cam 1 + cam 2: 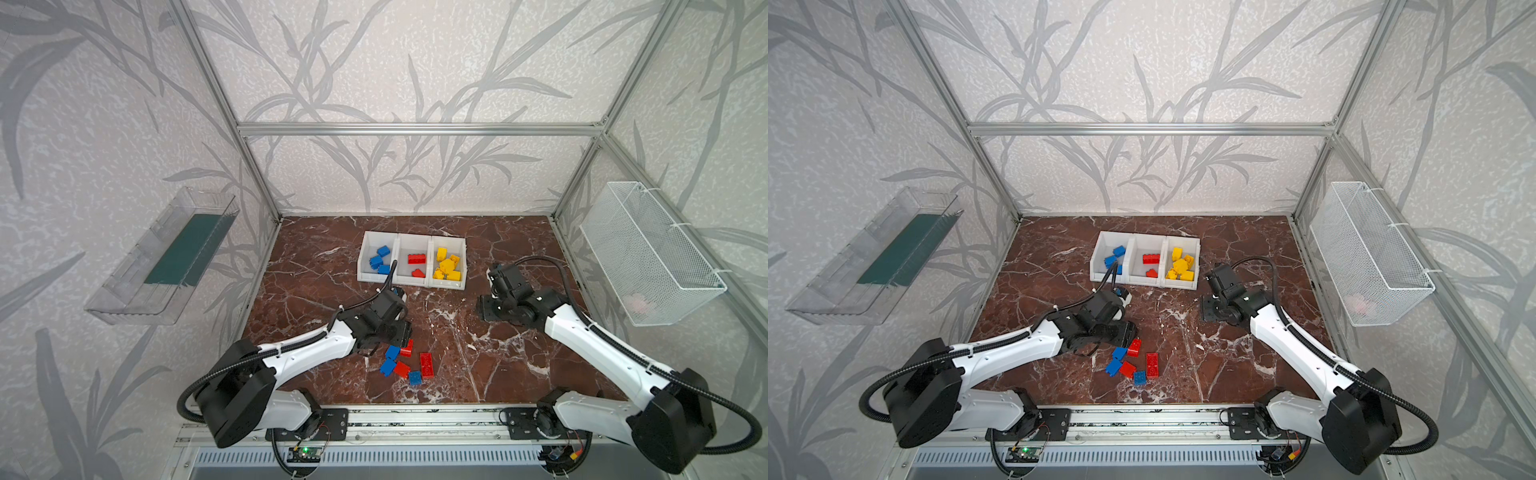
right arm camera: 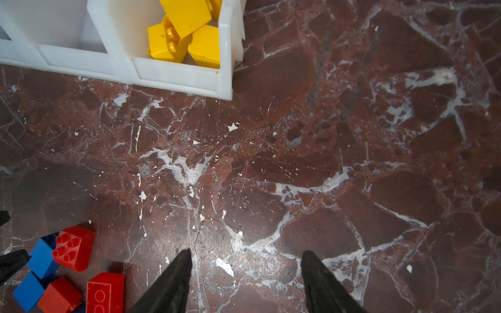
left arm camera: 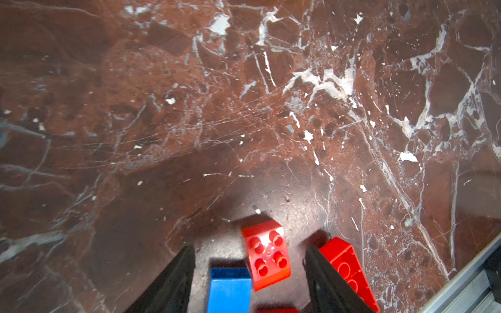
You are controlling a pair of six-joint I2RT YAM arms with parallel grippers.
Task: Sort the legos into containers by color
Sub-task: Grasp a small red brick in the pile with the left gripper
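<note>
Left gripper fingers apart, clamping nothing, straddling red square brick and blue brick in loose pile; in both top views containers at pile's 12 o'clock; right gripper apart, empty, pile at its 8 o'clock; left arm nearer.

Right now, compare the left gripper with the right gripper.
The left gripper has a red square brick and a blue brick between its fingers; the right gripper has only bare table there. The left hangs over the loose pile, the right nearer the yellow bin. Both stand open, holding nothing.
</note>
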